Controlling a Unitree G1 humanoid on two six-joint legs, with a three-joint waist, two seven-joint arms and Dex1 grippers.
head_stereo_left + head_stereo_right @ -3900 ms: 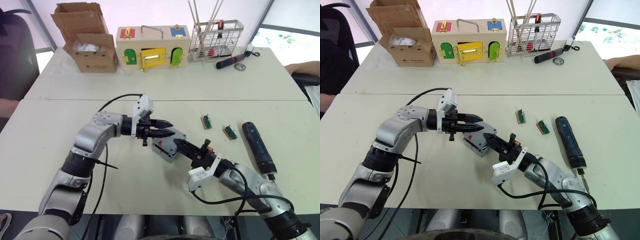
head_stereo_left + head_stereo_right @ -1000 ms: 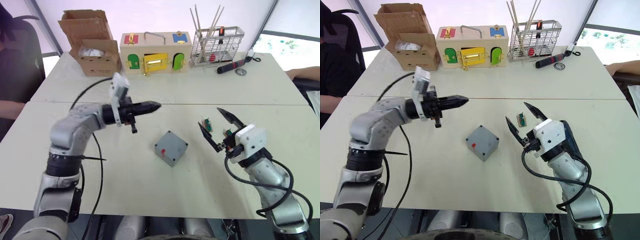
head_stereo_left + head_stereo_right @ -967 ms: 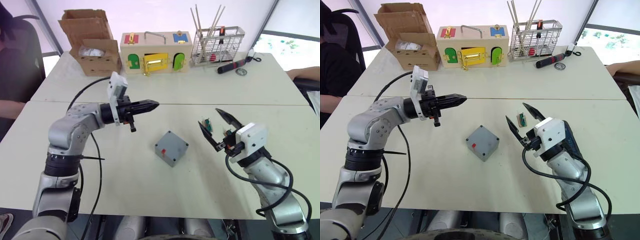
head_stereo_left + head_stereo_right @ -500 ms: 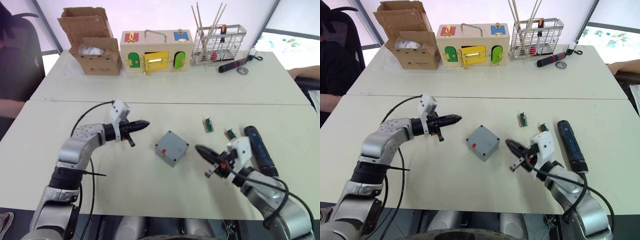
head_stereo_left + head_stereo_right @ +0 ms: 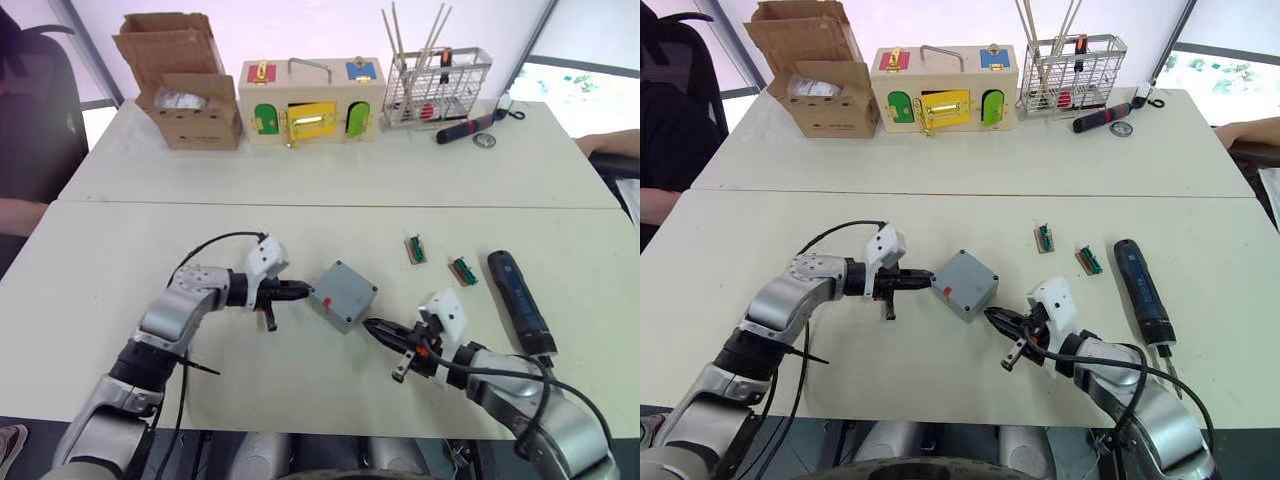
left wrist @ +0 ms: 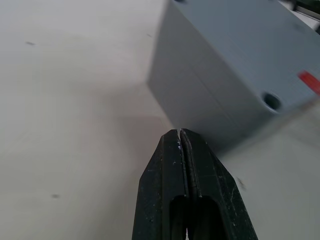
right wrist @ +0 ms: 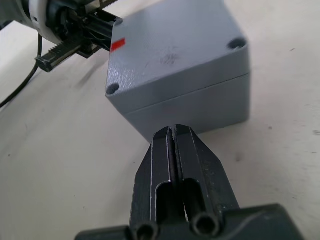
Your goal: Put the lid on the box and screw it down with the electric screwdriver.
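1. Small square grey plastic box (image 5: 343, 296) with its flat grey lid (image 7: 172, 55) on top sits near the middle of the white desk (image 5: 300, 180), turned diagonally, red mark on the lid's edge.
2. Left claw (image 5: 300, 291) low over the desk, fingers pressed together, tip right at the box's left side; the wrist view cannot settle whether it touches.
3. Right claw (image 5: 375, 328) also with fingers together, holding nothing, tip just beside the box's near right side.
4. Long dark blue-black pen-shaped electric screwdriver (image 5: 518, 301) lies flat on the desk, well to the right of the box, untouched.
5. Two small green-and-brown connector pieces (image 5: 415, 249) lie between box and screwdriver.
6. Far desk edge: open cardboard box (image 5: 182, 90), wooden box with coloured doors (image 5: 310, 98), wire basket (image 5: 436, 85), black-and-red handled tool (image 5: 462, 128).
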